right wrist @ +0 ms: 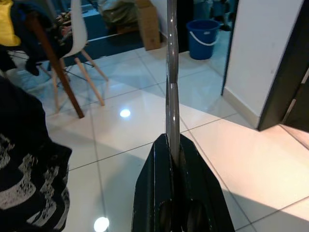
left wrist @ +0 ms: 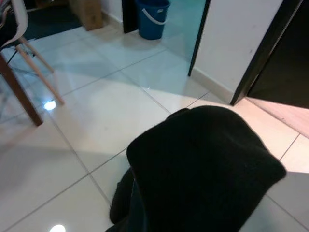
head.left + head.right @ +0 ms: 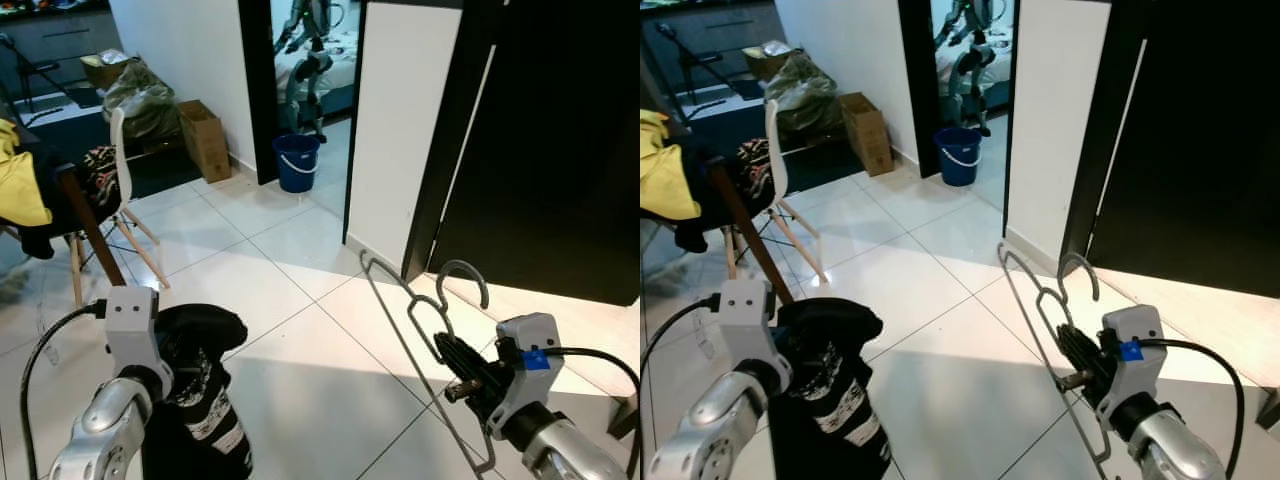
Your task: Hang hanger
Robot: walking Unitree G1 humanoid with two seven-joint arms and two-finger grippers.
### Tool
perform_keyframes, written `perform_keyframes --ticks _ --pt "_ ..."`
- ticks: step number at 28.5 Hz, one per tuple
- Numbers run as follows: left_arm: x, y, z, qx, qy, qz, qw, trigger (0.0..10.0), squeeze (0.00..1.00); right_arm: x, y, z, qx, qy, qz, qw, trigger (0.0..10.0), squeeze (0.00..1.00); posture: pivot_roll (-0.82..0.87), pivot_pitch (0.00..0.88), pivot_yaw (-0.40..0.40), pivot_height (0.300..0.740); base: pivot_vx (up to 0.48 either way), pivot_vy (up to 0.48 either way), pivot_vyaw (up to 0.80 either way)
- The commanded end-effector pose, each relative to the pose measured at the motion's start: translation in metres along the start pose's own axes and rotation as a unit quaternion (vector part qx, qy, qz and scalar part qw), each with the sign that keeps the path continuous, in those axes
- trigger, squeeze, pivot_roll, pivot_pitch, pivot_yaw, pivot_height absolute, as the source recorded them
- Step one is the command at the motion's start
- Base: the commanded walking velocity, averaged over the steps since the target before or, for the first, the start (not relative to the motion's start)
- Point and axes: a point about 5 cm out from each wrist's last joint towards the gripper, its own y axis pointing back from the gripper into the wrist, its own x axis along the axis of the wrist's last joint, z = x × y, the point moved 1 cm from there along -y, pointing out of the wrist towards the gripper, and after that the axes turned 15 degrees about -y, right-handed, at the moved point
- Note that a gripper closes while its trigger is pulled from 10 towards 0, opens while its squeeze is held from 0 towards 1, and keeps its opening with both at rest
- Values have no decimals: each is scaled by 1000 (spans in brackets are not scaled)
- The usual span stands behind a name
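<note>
A grey wire hanger (image 3: 400,330) is held upright over the tiled floor at the lower right, its hook (image 3: 462,280) curling toward the dark door. My right gripper (image 3: 452,362) is shut on the hanger near its neck; in the right wrist view the thin bar (image 1: 172,72) runs up from between the closed black fingers (image 1: 159,193). At the lower left, a black garment with white print (image 3: 200,390) hangs from my left gripper (image 3: 175,365). In the left wrist view the black cloth (image 2: 203,169) hides the fingers.
A white chair (image 3: 125,200) with clothes stands at the left beside a dark wooden leg. A blue bucket (image 3: 297,162) sits in a doorway ahead, a cardboard box (image 3: 205,138) next to it. A white panel (image 3: 400,130) and a black door (image 3: 560,150) rise at the right.
</note>
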Motion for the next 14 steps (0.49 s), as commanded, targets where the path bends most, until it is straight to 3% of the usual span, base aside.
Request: perform_keyframes --ticks 1,4,14 --pt "11 -4 -5 9 -13 27 1000 10000 0 3 -1 -1 5 2 11 1000 10000 0 -68 0 18 740 480 0 0" --pt "11 -5 -6 8 -15 28 999 10000 0 2 -2 -1 7 9 9 1000 10000 0 -67 0 16 740 480 0 0" --pt "10 -6 -8 12 -21 29 999 10000 0 0 -3 -4 23 16 4 1000 10000 0 -53 0 5 740 480 0 747"
